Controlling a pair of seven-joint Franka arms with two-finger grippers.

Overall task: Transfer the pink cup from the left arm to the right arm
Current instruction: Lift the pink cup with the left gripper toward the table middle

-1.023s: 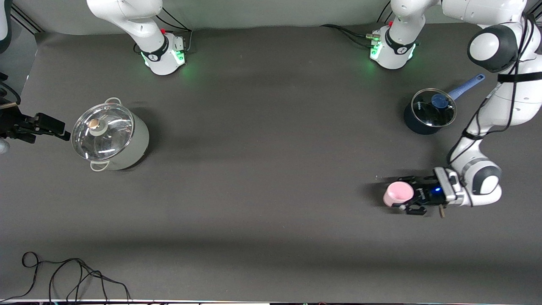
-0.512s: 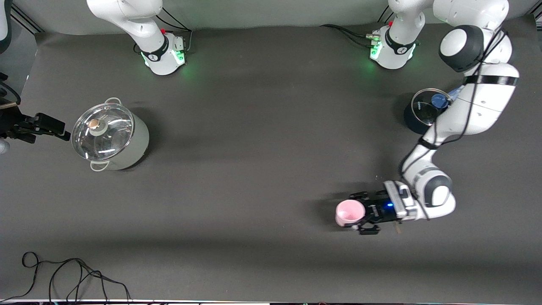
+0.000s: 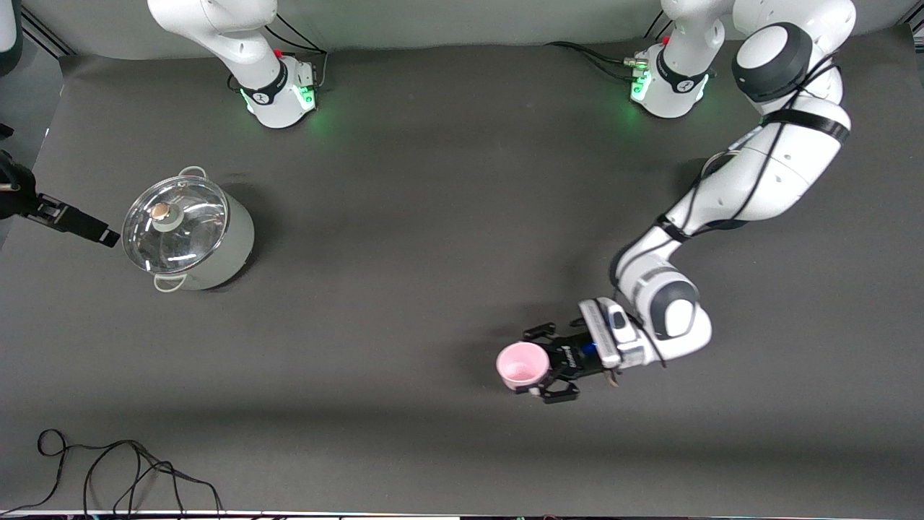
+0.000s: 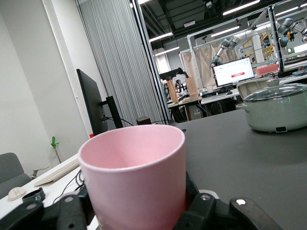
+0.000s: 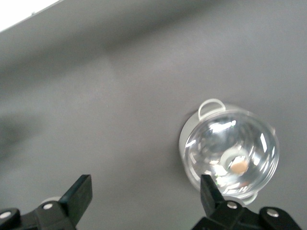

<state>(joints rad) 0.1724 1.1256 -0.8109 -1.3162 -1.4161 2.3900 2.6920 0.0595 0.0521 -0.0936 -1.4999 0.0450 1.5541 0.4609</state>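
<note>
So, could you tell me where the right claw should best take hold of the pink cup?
Probably the upper wall near the rim. The pink cup stands upright, mouth up, and the left claw clamps its side toward the left arm's end. So the open right claw should come from the free side, toward the lidded pot.

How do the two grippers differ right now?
The left gripper is shut on the pink cup, holding it upright over the table's middle; the right gripper is open and empty. The left arm reaches far out from its base; the right gripper waits at the right arm's end of the table, beside the lidded pale-green pot. Both grippers are black.
</note>
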